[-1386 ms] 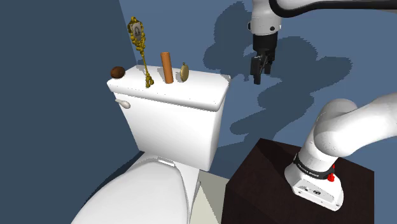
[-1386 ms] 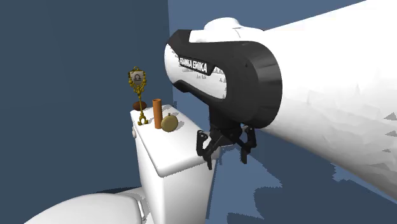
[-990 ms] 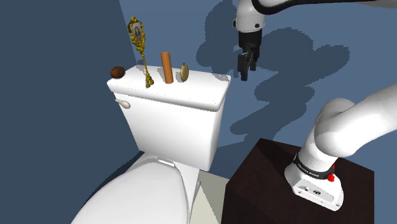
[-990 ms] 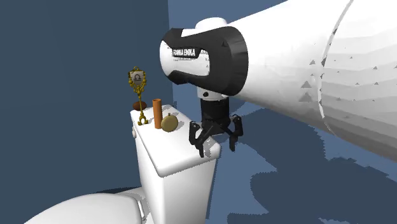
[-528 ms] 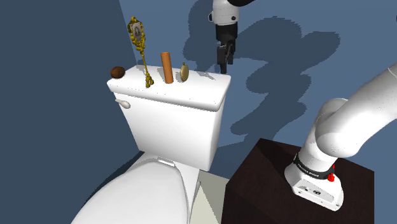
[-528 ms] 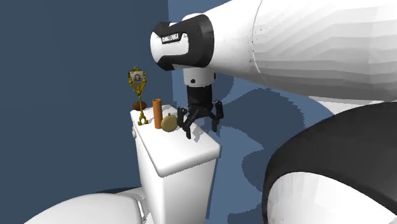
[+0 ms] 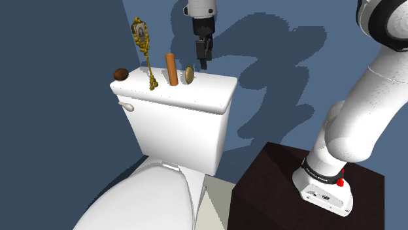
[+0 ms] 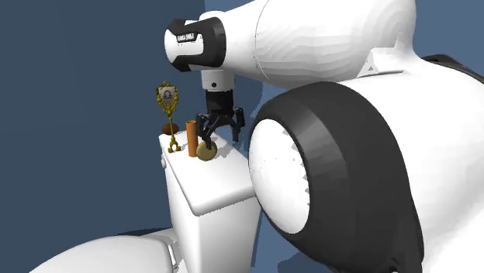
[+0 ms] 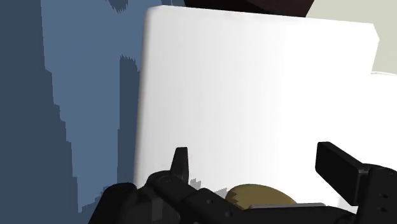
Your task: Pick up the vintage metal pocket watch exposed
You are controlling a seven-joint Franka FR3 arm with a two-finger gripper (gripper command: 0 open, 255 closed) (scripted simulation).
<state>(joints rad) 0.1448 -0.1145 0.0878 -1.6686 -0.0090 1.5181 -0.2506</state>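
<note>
The pocket watch [image 7: 189, 74] is a small brass-coloured disc standing on edge on the white toilet tank lid [image 7: 196, 99], near the lid's back edge. My gripper [image 7: 203, 63] hangs open just above it, slightly toward the shoulder view's right. In the second exterior view the watch [image 8: 205, 150] sits right below the spread fingers of the gripper [image 8: 221, 138]. In the wrist view the watch [image 9: 257, 194] lies between and just beyond the two fingers of the gripper [image 9: 261, 167], untouched, with the lid [image 9: 254, 95] beyond.
On the lid beside the watch stand an orange cylinder [image 7: 171, 68], a tall ornate gold frame [image 7: 140, 36] and a brown ball [image 7: 120, 74]. A blue wall rises behind the tank. The toilet seat cover [image 7: 144, 196] lies below, and the dark stand [image 7: 281, 189] is at lower right.
The arm has swung toward the shoulder view's left, carrying the open gripper from beside the tank to just over the watch. Objects on the lid have not moved.
</note>
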